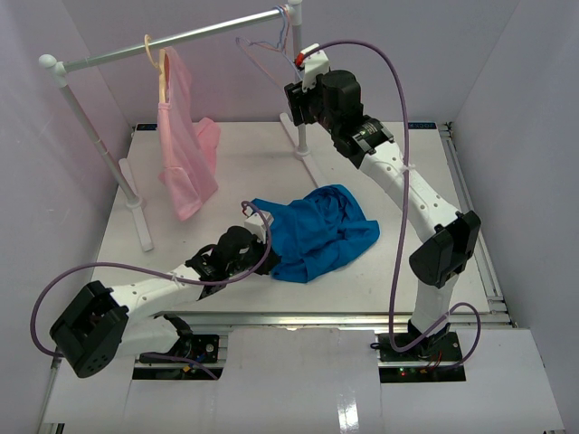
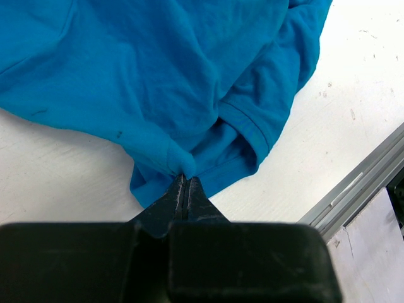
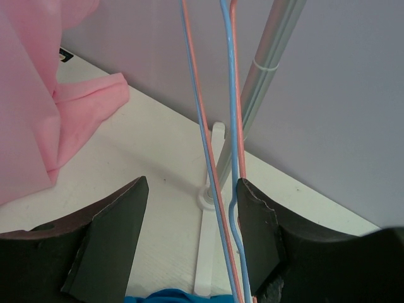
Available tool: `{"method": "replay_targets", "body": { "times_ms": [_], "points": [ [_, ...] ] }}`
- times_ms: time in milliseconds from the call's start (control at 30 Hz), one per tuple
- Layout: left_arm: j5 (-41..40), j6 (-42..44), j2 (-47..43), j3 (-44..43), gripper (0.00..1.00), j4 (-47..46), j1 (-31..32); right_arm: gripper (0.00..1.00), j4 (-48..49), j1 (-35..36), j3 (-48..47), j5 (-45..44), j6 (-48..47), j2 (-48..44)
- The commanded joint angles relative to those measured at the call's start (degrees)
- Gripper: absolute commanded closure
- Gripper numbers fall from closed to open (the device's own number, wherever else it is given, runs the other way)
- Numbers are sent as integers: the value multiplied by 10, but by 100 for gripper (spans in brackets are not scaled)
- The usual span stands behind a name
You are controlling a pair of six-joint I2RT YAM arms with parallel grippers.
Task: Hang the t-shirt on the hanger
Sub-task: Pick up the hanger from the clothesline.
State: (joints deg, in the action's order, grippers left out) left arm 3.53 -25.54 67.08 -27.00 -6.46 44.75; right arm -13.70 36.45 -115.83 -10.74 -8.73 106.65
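The blue t-shirt point(image 1: 317, 231) lies crumpled on the table point(image 1: 271, 163), around its middle and a little toward the near edge. The left arm point(image 1: 145, 294) reaches in low from the near left corner. The left jaws are closed tight on a small fold at the shirt's near left edge.

The right arm point(image 1: 407, 181) is raised toward the middle of the far side, up at the rail point(image 1: 181, 41). The right jaws stand wide apart. The thin light-blue hanger point(image 3: 232, 126) and the pink hanger point(image 3: 191, 57) hang between them, the blue wire close to the right-hand jaw. I cannot tell if it touches.

Toward the far left corner, a pink garment point(image 1: 185, 154) hangs from the rail on a cream hanger point(image 1: 163, 68).
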Motion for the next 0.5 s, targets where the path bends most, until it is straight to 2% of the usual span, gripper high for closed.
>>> {"method": "replay_targets", "body": {
  "times_ms": [0, 467],
  "points": [
    [6, 1, -1, -19, 100, -3, 2, 36, 9, -4, -30, 0, 1, 10],
    [9, 1, -2, -18, 100, -5, 2, 36, 4, -6, -42, 1, 12, 31]
  ]
}}
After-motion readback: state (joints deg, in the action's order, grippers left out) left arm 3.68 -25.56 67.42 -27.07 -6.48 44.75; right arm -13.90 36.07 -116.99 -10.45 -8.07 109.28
